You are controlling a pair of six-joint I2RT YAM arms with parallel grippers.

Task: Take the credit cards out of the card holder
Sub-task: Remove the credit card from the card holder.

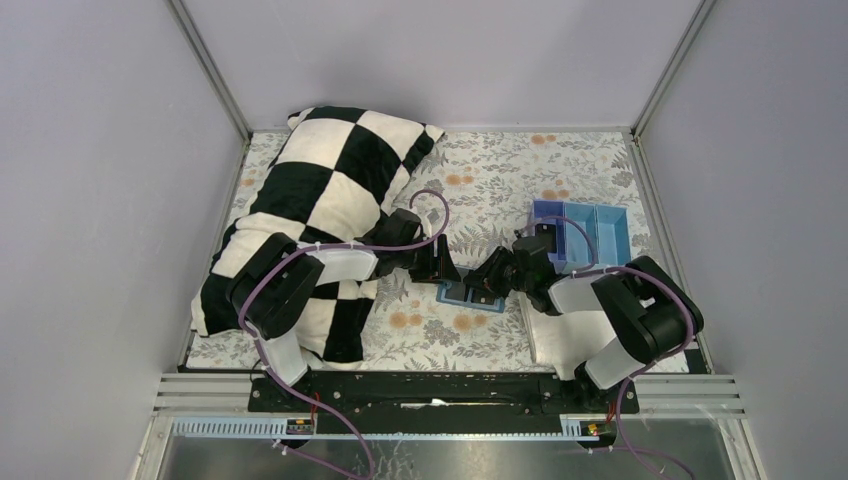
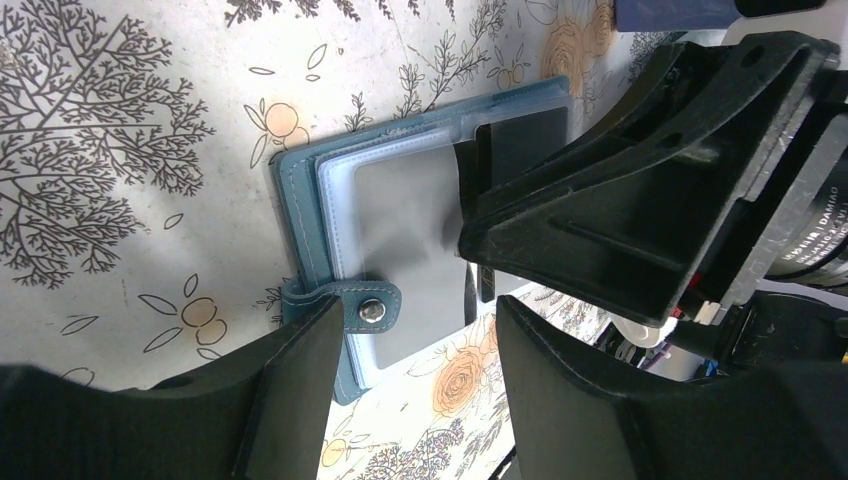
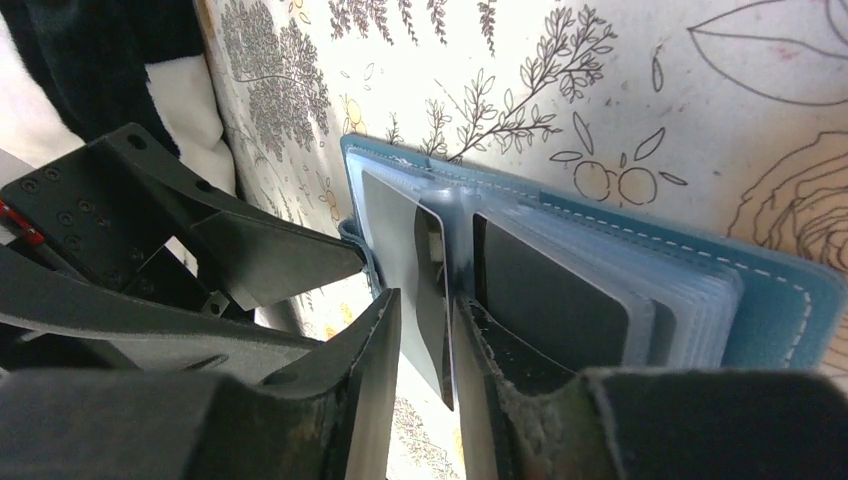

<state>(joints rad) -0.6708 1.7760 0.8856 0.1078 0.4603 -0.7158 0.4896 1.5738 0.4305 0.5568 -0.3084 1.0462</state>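
The left gripper (image 1: 447, 275) and right gripper (image 1: 488, 283) flank the card holder (image 1: 458, 295), a narrow gap between them. A checkered pillow (image 1: 330, 190) fills the left, a blue tray (image 1: 600, 235) the right rear; the floral cloth (image 1: 500, 170) behind the holder lies open

From my station I count one card holder (image 2: 300, 210), one blue tray (image 1: 612, 232), one checkered pillow (image 1: 330, 180) and two grippers, the left gripper (image 2: 420, 380) and the right gripper (image 3: 425, 380). Of dark cards at the holder I make out three: one card in the left sleeve (image 3: 385, 220), one upright card (image 3: 432, 290) at the middle, one card in the right sleeve (image 3: 550, 290). The stacked clear leaves (image 3: 690, 300) may well hide more, so three is only what shows.
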